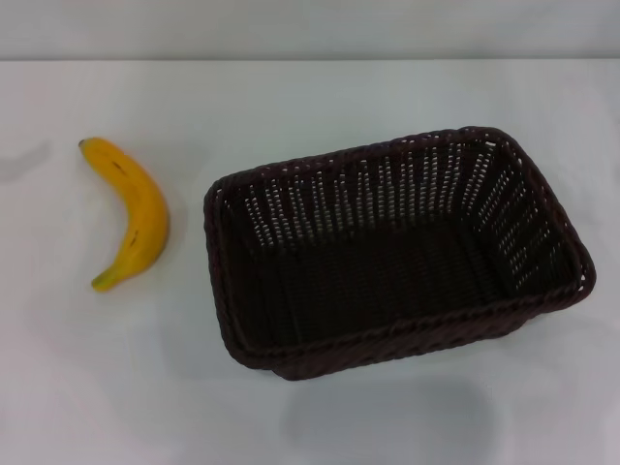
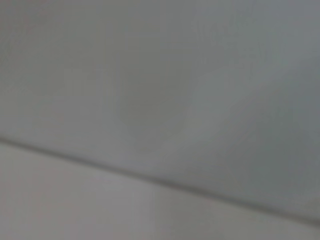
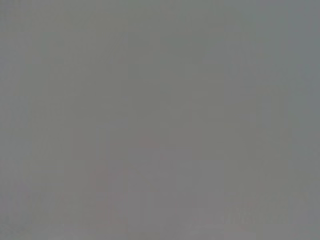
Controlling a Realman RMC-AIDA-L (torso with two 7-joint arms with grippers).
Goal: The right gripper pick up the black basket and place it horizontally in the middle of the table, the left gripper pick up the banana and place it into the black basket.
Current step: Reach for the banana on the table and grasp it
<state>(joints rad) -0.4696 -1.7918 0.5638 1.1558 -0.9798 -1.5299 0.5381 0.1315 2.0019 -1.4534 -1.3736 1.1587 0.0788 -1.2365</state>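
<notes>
The black basket (image 1: 387, 257) stands upright and empty on the white table (image 1: 310, 407), right of the middle, its long side running left to right and turned a little. The banana (image 1: 133, 213) lies on the table to the left of the basket, apart from it, its greenish tip toward me. Neither gripper shows in the head view. Both wrist views show only a plain grey surface, with no object and no fingers.
The table's far edge (image 1: 310, 60) runs across the top of the head view, with a grey wall behind it. A dark line (image 2: 150, 177) crosses the left wrist view.
</notes>
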